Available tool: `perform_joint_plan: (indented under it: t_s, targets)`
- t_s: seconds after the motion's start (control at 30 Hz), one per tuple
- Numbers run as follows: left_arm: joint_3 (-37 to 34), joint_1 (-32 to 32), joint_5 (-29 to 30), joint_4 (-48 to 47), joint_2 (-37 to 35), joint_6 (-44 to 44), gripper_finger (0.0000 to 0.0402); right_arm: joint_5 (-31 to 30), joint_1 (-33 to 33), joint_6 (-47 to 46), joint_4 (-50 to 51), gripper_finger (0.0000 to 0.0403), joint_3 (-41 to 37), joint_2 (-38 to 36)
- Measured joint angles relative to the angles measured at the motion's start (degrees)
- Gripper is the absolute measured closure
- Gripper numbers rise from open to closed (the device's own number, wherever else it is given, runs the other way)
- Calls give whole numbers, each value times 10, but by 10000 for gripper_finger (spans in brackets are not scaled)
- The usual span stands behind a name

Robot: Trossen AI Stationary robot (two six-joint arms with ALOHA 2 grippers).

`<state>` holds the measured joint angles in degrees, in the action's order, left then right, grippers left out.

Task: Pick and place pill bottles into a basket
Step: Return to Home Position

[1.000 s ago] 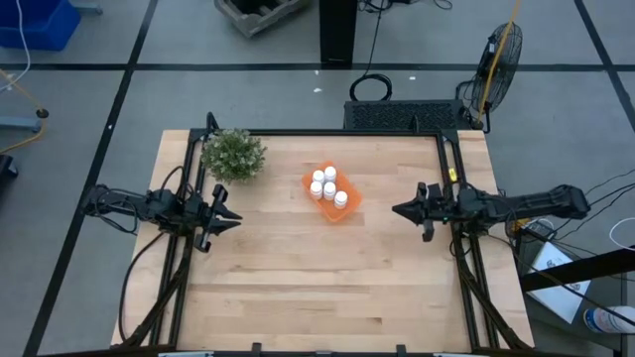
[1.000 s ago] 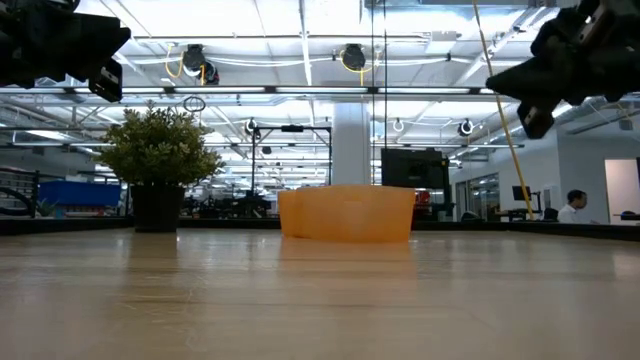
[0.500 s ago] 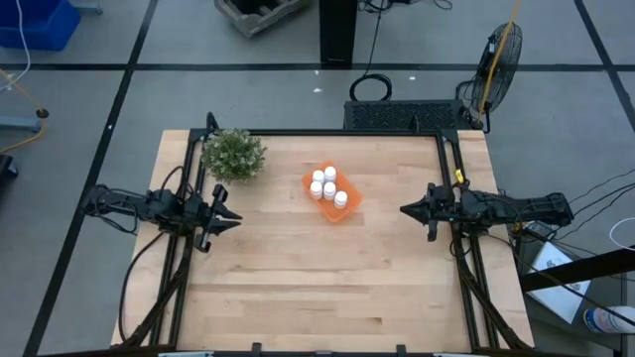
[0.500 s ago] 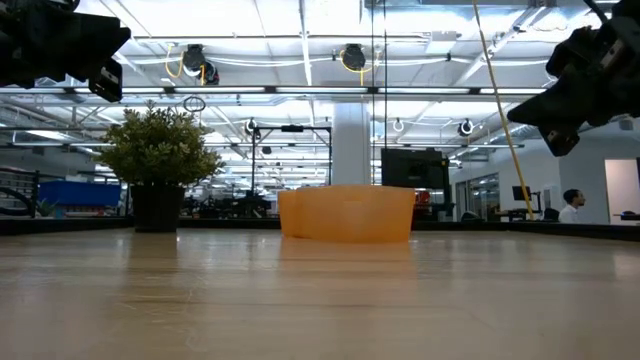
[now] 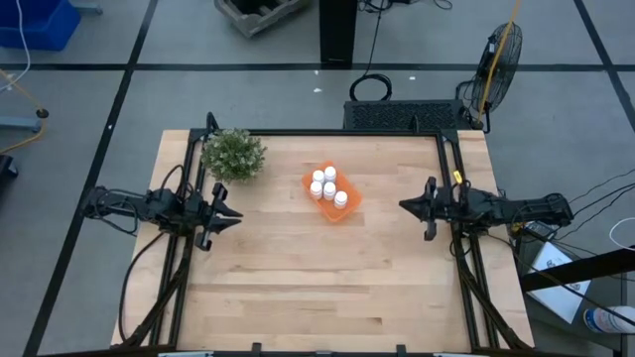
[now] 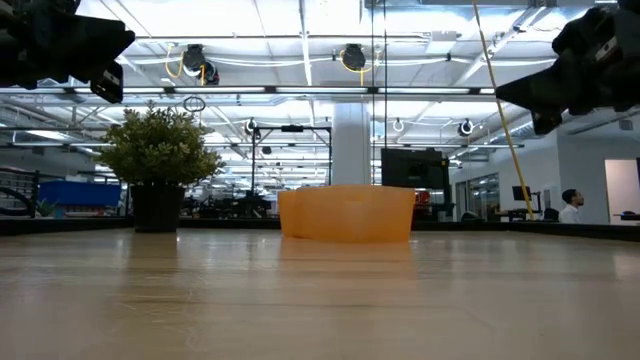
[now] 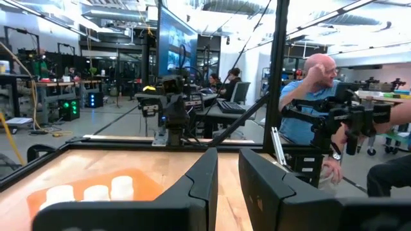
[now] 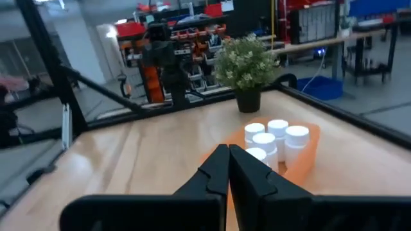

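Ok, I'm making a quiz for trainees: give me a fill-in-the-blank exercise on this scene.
All ___ bottles stand in the basket. The basket is coloured ___. The right gripper is ___, holding nothing. Near the left gripper stands a green ___.
Missing: five; orange; shut; plant.

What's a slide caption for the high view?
Five pill bottles stand in the orange basket; left gripper and right gripper hang empty at opposite edges of the table.
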<state>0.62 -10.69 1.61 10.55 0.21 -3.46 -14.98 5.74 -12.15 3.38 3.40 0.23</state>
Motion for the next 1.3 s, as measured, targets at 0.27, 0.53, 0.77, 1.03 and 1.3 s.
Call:
perform_joint_plan:
  t_s: [0.27,0.53,0.77,1.03,1.3]
  targets:
    - [0,1,0,0,1,0,334,1,0,37,-22,399,0,6]
    - [0,1,0,0,1,0,334,0,0,37,-120,400,-1,6]
    - [0,1,0,0,1,0,334,0,0,37,-132,401,-1,6]
    - [0,2,0,0,1,0,334,0,0,37,-135,399,-2,6]
    - [0,2,0,0,2,0,334,0,0,37,-136,399,-2,6]
